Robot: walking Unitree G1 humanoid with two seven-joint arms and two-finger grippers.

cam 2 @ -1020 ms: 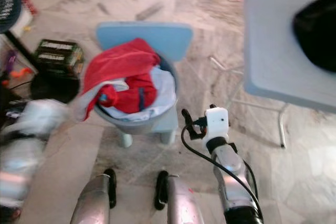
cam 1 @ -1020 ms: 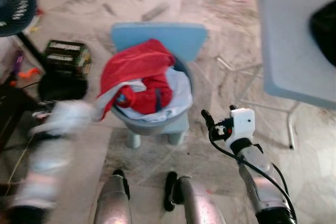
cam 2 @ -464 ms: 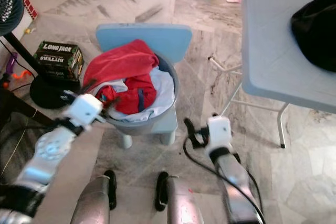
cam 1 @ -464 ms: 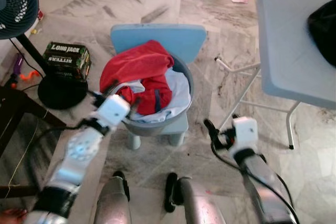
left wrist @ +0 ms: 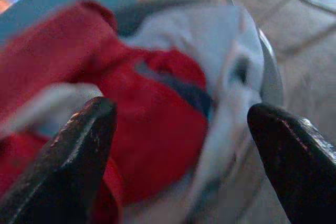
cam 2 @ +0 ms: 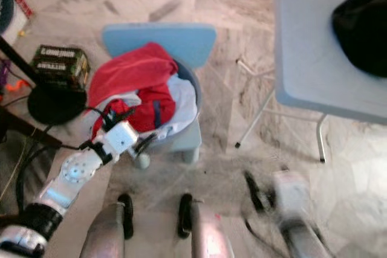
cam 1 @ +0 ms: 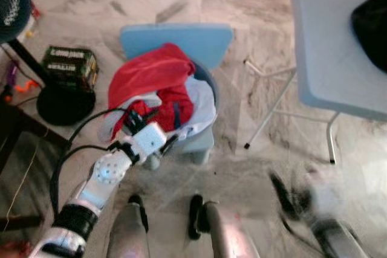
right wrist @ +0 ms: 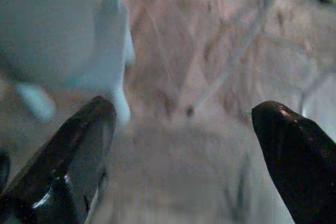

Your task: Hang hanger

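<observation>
— Left wrist view first: what does it look at?

— The left hand (left wrist: pixel 184 150) is released, its two black fingers (left wrist: pixel 79 156) spread wide with nothing between them. Beyond them lies a heap of laundry in a grey basket (left wrist: pixel 270 80): a red garment (left wrist: pixel 157 119) and a pale blue garment (left wrist: pixel 210 35) draped over the rim.

— And from the head?

— The basket stands on a small light blue chair (cam 1: pixel 181 37) on the marble floor (cam 1: pixel 242 167). The left arm reaches forward from the robot's left, and the hand hovers at the near side of the basket, just beside the hanging cloth. Whether a fingertip touches the cloth I cannot tell.

— Where is the hanger?

— I cannot tell. Nothing in the heap reads clearly as a hanger.

— The right hand?

— The right hand (right wrist: pixel 184 129) is low on the robot's right, badly blurred in the head views. Its own wrist view shows the fingers well apart, grasping nothing, with the floor, the chair's legs and a thin metal leg of the bench ahead of it.

— What else is around?

— A pale grey bench (cam 1: pixel 326 40) on the right, with a black thing (cam 1: pixel 370 25) lying on it. To the left of the chair sits a dark printed box (cam 1: pixel 68 66), and nearer still the round black base of a fan (cam 1: pixel 60 104) with its pole rising up.
</observation>
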